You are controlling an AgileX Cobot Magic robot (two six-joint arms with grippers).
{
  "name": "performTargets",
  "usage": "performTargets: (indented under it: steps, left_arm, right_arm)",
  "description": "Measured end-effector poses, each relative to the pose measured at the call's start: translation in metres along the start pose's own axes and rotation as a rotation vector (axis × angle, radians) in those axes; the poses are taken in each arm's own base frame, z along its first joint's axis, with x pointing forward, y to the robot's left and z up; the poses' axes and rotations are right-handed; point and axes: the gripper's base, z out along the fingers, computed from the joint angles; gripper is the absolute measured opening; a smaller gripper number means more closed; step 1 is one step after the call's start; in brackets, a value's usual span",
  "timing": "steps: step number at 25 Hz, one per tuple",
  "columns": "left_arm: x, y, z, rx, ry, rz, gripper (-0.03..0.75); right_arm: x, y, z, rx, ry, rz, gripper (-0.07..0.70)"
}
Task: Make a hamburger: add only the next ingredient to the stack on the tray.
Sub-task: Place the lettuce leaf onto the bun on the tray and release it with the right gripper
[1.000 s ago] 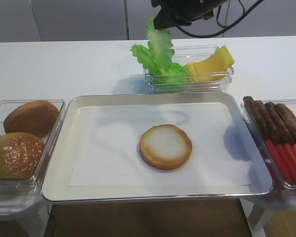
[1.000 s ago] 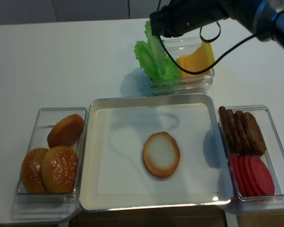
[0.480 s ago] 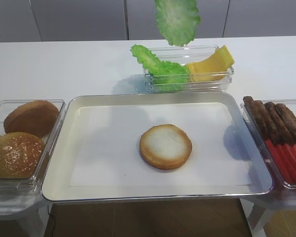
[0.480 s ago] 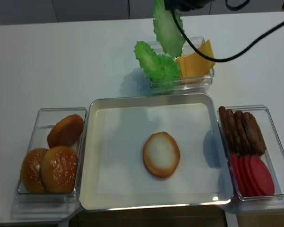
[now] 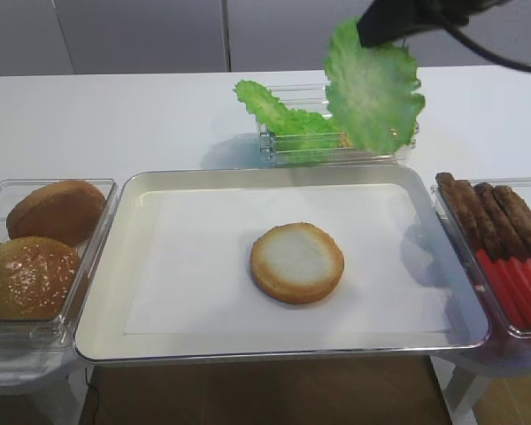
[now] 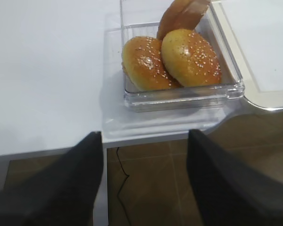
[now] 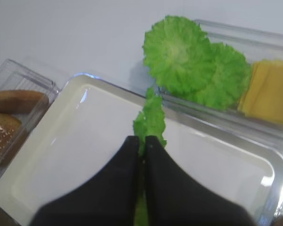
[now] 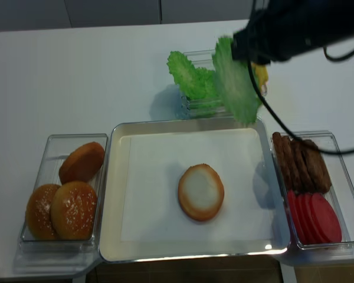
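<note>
A bright green ruffled lettuce leaf [image 5: 374,93] hangs in the air over the tray's back right edge, in front of the far tub. My right gripper [image 5: 365,35] is shut on its top edge. The right wrist view shows the leaf [image 7: 151,117] edge-on, pinched between the black fingers of that gripper [image 7: 142,140]. The flat bun bottom [image 5: 297,262] lies cut face up in the middle of the paper-lined tray [image 5: 274,174], below and left of the leaf [image 8: 233,82]. My left gripper [image 6: 146,188] stands open and empty over the floor beside the table's front left corner.
More lettuce [image 5: 279,115] and yellow cheese slices [image 7: 271,92] fill the clear tub behind the tray. Left of the tray, a tub holds sesame buns [image 5: 31,274]. On the right, another tub holds brown patties [image 5: 496,217] and red tomato slices [image 5: 522,288].
The right gripper lifted the lettuce leaf out of the far tub, then carried it right toward the tray's back right edge. The bun and the tubs have not moved.
</note>
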Motion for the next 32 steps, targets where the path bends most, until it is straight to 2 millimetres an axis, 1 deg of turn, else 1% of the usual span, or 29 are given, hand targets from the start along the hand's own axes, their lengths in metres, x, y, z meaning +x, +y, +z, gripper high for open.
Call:
performTargets:
  steps: [2, 4, 7, 11, 14, 18, 23, 26, 32]
  left_arm:
    - [0.0, 0.0, 0.0, 0.0, 0.0, 0.0, 0.419]
    - [0.0, 0.0, 0.0, 0.0, 0.0, 0.0, 0.419]
    - [0.0, 0.0, 0.0, 0.0, 0.0, 0.0, 0.419]
    - [0.0, 0.0, 0.0, 0.0, 0.0, 0.0, 0.419]
    - [0.0, 0.0, 0.0, 0.0, 0.0, 0.0, 0.419]
    - [0.0, 0.0, 0.0, 0.0, 0.0, 0.0, 0.419]
    - [0.0, 0.0, 0.0, 0.0, 0.0, 0.0, 0.419]
    - [0.0, 0.0, 0.0, 0.0, 0.0, 0.0, 0.419]
    - [0.0, 0.0, 0.0, 0.0, 0.0, 0.0, 0.419]
  right_arm:
    - [0.014, 0.0, 0.001, -0.001, 0.029, 0.018, 0.036]
    - [0.029, -0.002, 0.007, -0.008, 0.064, 0.041, 0.036]
    - [0.046, -0.005, 0.018, -0.022, 0.09, 0.069, 0.036]
    - [0.061, -0.011, 0.029, -0.006, 0.088, 0.089, 0.036]
    - [0.068, -0.015, 0.034, 0.011, 0.072, 0.095, 0.036]
    - [0.069, -0.015, 0.04, -0.015, 0.051, 0.095, 0.036]
    - [0.071, -0.02, 0.059, -0.052, 0.058, 0.114, 0.036]
    - [0.072, -0.023, 0.065, -0.048, 0.059, 0.114, 0.036]
    - [0.071, -0.024, 0.067, -0.04, 0.045, 0.119, 0.036]
